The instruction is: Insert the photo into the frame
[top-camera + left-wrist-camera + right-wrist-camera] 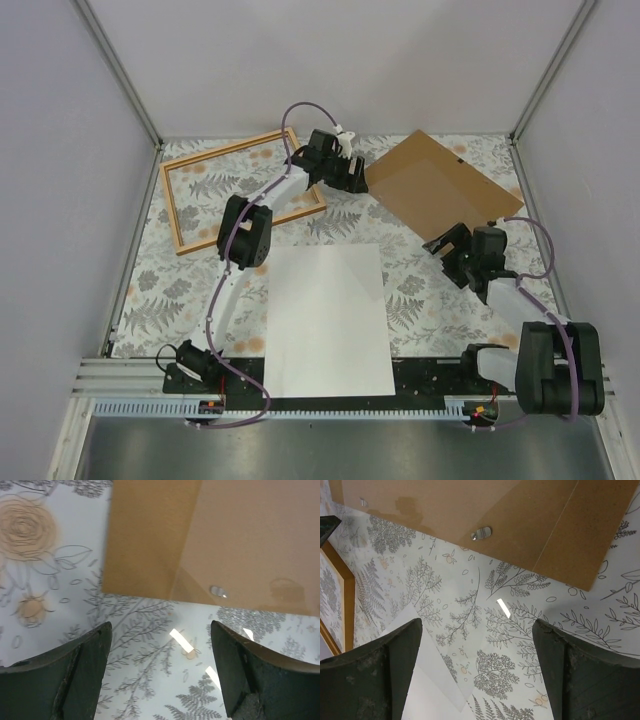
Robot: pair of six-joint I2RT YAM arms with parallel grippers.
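The photo [327, 320] lies flat, white side up, in the middle of the table near the front edge. Its far corner shows in the right wrist view [430, 697]. The frame [172, 205] lies flat at the back left, with the patterned cloth showing through it. Its wooden rail shows at the left of the right wrist view [349, 600]. My left gripper [352, 172] is open and empty between the frame and the brown board; in its wrist view [160, 670] only cloth lies between the jaws. My right gripper [447, 248] is open and empty beyond the photo's far right corner [477, 670].
A brown backing board [445, 185] lies at the back right, seen close in both wrist views [210, 540] [470, 505]. A clear pane [445, 630] seems to lie over part of the board and the cloth. White walls enclose the table.
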